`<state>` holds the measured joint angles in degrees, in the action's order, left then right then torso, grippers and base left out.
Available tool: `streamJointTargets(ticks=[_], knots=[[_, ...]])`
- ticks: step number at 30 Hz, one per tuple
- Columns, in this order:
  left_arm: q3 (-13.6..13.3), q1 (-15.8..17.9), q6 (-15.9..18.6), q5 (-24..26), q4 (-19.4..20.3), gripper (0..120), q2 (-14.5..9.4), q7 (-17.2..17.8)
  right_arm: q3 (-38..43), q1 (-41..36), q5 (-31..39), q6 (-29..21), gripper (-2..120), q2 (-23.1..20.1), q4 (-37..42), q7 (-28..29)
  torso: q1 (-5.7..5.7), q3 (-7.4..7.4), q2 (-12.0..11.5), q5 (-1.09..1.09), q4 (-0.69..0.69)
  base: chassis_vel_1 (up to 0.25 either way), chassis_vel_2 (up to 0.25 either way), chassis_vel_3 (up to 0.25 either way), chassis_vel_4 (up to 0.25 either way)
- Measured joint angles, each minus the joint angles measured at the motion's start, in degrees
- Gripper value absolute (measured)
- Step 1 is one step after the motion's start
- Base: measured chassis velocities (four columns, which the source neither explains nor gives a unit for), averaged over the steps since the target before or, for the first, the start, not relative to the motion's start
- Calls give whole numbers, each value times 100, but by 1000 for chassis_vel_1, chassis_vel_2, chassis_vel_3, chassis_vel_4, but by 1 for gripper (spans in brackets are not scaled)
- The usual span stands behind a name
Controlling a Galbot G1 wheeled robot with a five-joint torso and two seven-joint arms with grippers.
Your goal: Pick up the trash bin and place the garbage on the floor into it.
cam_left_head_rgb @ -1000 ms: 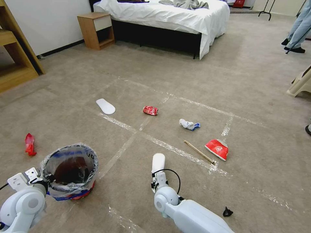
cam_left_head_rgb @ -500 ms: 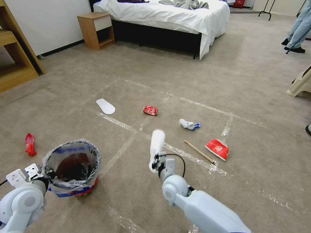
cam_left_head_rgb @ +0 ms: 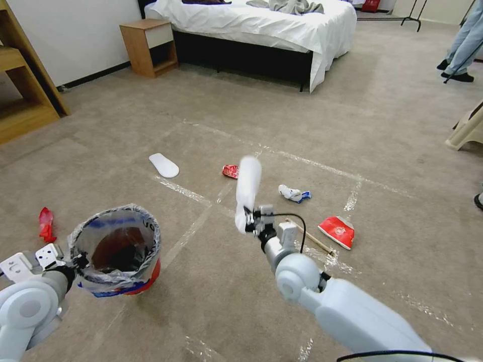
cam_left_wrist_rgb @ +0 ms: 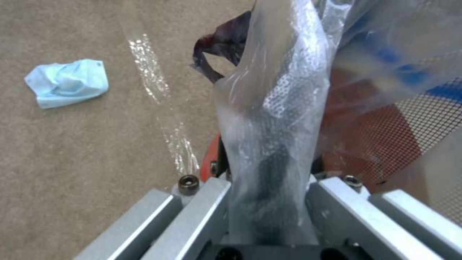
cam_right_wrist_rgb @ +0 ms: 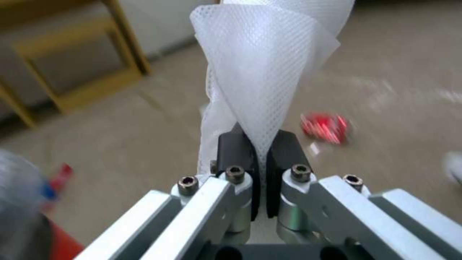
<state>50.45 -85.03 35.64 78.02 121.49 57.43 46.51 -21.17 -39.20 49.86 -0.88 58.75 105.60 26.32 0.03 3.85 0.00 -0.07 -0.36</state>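
Observation:
The trash bin (cam_left_head_rgb: pixel 118 249), a red bucket lined with a clear blue-printed bag, hangs just above the floor (cam_left_head_rgb: pixel 392 151) at the lower left. My left gripper (cam_left_head_rgb: pixel 75 261) is shut on its rim; in the left wrist view the bag liner (cam_left_wrist_rgb: pixel 269 108) is pinched between the fingers and the red mesh wall (cam_left_wrist_rgb: pixel 385 137) sits beside it. My right gripper (cam_left_head_rgb: pixel 250 218) is shut on a white slipper (cam_left_head_rgb: pixel 248 188), held upright in the air right of the bin. In the right wrist view the slipper (cam_right_wrist_rgb: pixel 265 72) rises from the shut pads.
Garbage lies on the carpet: another white slipper (cam_left_head_rgb: pixel 164 165), a red can (cam_left_head_rgb: pixel 231 171), a white tissue (cam_left_head_rgb: pixel 293 193), a red wrapper (cam_left_head_rgb: pixel 337 231), a thin stick (cam_left_head_rgb: pixel 309 236), a red wrapper (cam_left_head_rgb: pixel 46 223) at the left, a blue crumpled piece (cam_left_wrist_rgb: pixel 67 83). Bed (cam_left_head_rgb: pixel 261 25) and nightstand (cam_left_head_rgb: pixel 149 46) stand behind.
My right arm has lifted the white slipper off the carpet and carried it up and forward. The bin in my left gripper has risen a little.

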Motion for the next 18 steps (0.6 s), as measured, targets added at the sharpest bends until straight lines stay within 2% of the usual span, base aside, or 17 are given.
streamJointTargets(ticks=[7, 12, 18], knots=[[-179, -24, 84, 158, 223, 1, -13, 77, -485, 805, 8, 703, 1, 61, 202, -484, 0, 0, 0, -1, 1, 0, 0, 0, 0], [-229, -20, 107, 195, 281, 1, -13, 93, -697, 1052, 42, 841, 1, 163, 233, -582, 0, 0, 0, -1, 0, 0, 0, 0, 0], [-239, -22, 159, 399, 378, 1, -85, 146, -1401, 1686, 167, 1110, 1, 613, 199, -813, 0, 0, 0, -1, 1, 0, 0, 0, 0]])
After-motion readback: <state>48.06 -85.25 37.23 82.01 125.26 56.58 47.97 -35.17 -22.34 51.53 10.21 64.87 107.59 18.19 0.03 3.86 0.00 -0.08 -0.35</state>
